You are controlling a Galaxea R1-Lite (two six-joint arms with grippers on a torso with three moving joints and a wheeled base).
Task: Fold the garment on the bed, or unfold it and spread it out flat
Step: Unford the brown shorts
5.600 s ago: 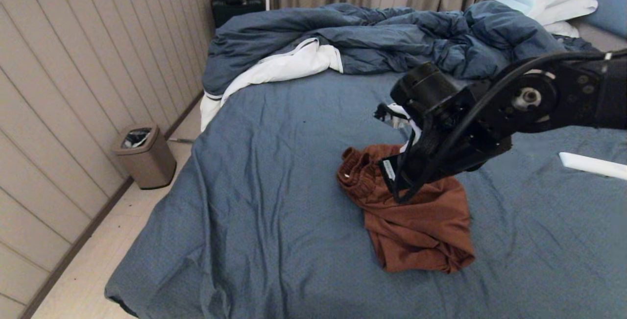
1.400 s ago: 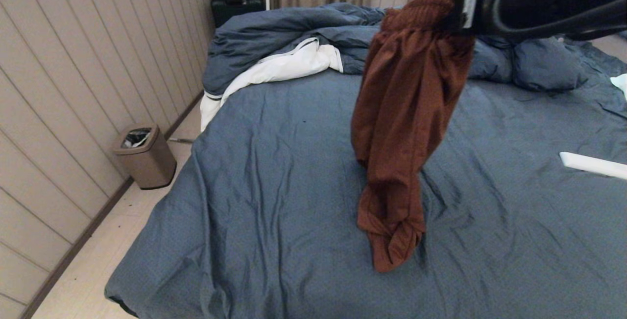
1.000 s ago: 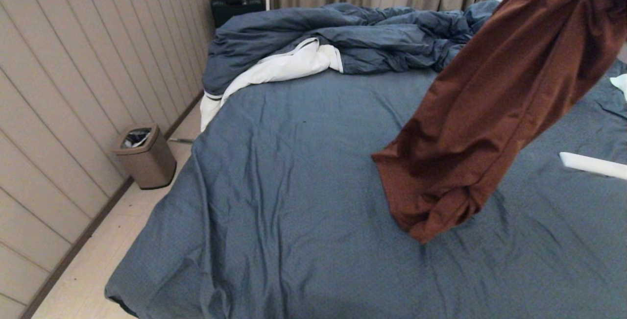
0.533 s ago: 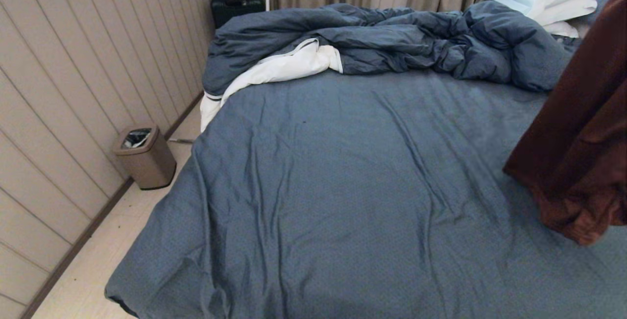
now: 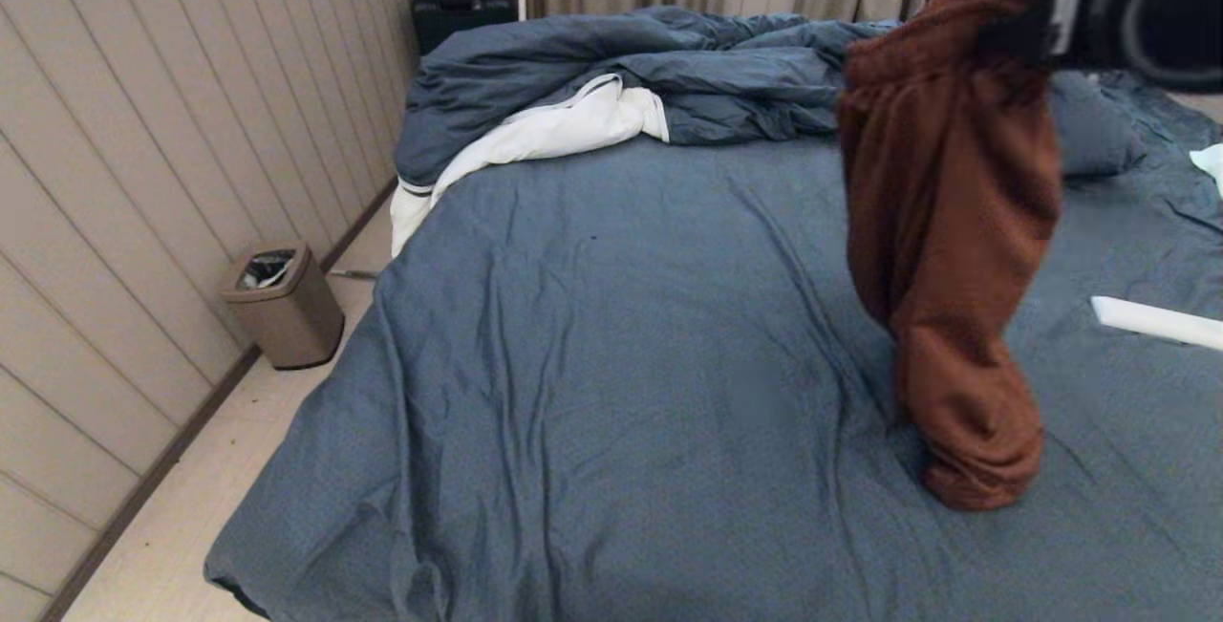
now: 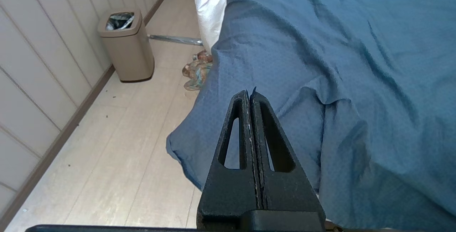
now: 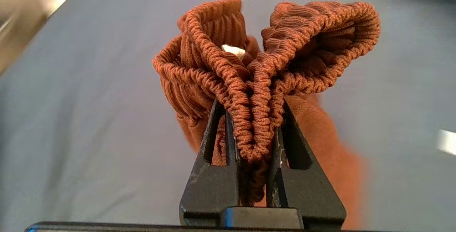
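The rust-brown garment point(image 5: 946, 221) hangs in a long bunch from its gathered waistband point(image 7: 256, 64) over the right part of the bed point(image 5: 621, 364). Its lower end rests on the slate-blue sheet. My right gripper point(image 5: 1013, 25) is high at the upper right, shut on the bunched waistband point(image 7: 249, 105), with a bit of white drawstring point(image 7: 233, 50) showing among the folds. The white graphic is hidden. Near the bed's front left corner my left gripper point(image 6: 249, 93) is shut on nothing and does not show in the head view.
A rumpled dark blue duvet point(image 5: 717, 68) with white lining lies across the far bed. A white flat object point(image 5: 1156, 321) lies on the sheet at right. A tan bin point(image 5: 282, 302) stands on the floor by the panelled wall, and a patterned cloth point(image 6: 196, 71) lies beside the bed.
The right gripper lifted the garment off the sheet, swung it out to the right, then brought it back left. It now hangs straight with its end on the bed.
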